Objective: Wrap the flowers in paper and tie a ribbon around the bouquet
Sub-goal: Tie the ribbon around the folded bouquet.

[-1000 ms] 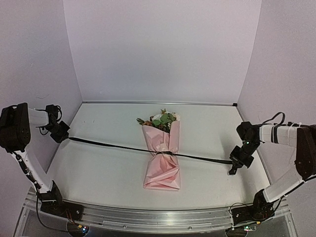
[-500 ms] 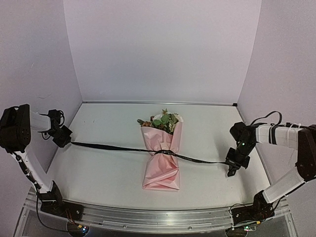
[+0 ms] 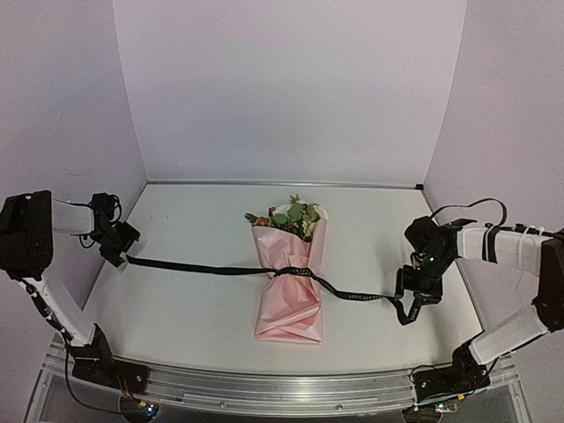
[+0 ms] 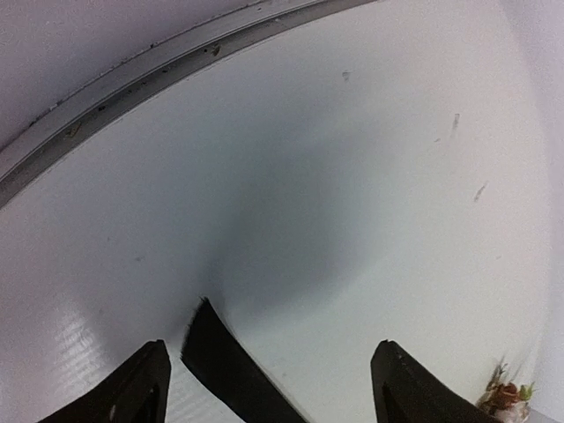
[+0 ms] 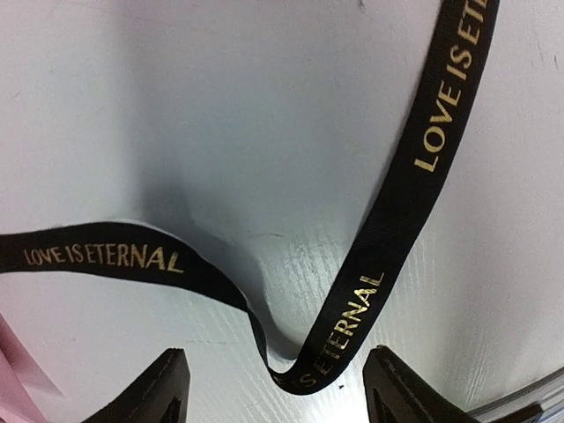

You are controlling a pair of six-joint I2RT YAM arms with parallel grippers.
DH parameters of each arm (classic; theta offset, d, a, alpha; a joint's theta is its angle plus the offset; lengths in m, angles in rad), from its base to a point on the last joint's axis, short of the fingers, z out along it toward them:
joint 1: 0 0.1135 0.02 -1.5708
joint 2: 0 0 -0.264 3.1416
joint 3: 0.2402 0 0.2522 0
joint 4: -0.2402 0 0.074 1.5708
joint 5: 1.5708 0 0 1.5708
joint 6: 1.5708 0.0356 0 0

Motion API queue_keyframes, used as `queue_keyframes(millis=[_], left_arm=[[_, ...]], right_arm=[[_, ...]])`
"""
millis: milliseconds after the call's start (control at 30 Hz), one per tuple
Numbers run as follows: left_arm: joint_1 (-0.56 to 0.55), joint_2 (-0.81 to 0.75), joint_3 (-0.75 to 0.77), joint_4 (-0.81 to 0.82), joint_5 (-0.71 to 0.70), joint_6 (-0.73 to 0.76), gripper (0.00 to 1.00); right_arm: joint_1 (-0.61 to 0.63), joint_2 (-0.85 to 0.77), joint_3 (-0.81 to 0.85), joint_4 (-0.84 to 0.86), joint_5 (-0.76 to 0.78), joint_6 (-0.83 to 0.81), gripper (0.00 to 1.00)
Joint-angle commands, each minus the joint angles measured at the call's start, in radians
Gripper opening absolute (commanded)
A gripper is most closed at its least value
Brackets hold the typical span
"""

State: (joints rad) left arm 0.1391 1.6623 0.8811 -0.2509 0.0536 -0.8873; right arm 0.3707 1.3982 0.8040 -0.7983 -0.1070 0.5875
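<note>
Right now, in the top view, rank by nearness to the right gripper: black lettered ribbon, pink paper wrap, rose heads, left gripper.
1. Black lettered ribbon, its loose end beside the right gripper.
2. Pink paper wrap, table centre.
3. Rose heads, farther back.
4. Left gripper, far left.

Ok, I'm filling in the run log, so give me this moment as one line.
left gripper open | right gripper open | ribbon cinched round bouquet, ends ungripped | bouquet lying on table
</note>
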Motion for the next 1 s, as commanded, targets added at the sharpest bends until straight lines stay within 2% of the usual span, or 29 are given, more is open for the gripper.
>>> queue_keyframes(millis=[0, 100, 267, 433, 567, 667, 967], left_arm=[[-0.068, -0.155, -0.025, -0.027, 0.03, -0.057, 0.86], [-0.16, -0.253, -0.09, 0.002, 0.056, -0.181, 0.94], [-0.414, -0.348, -0.206, 0.14, 0.046, -0.501, 0.94], [-0.679, -0.278, -0.224, 0.331, -0.008, -0.759, 0.93], [-0.822, -0.175, -0.239, 0.511, -0.043, -0.918, 0.93], [-0.88, -0.074, -0.213, 0.626, -0.022, -0.981, 0.92], [-0.943, 0.096, -0.12, 0.717, -0.035, -1.051, 0.84]], right_arm=[[0.076, -0.091, 0.026, 0.036, 0.071, -0.163, 0.78], [0.132, -0.105, 0.032, 0.088, 0.106, -0.248, 0.88], [0.184, -0.09, 0.01, 0.261, 0.107, -0.318, 0.98], [0.238, -0.062, 0.02, 0.36, 0.15, -0.387, 0.98], [0.271, -0.04, 0.044, 0.38, 0.166, -0.443, 0.98], [0.29, -0.03, 0.056, 0.39, 0.168, -0.459, 0.98], [0.337, -0.002, 0.072, 0.404, 0.16, -0.547, 0.98]])
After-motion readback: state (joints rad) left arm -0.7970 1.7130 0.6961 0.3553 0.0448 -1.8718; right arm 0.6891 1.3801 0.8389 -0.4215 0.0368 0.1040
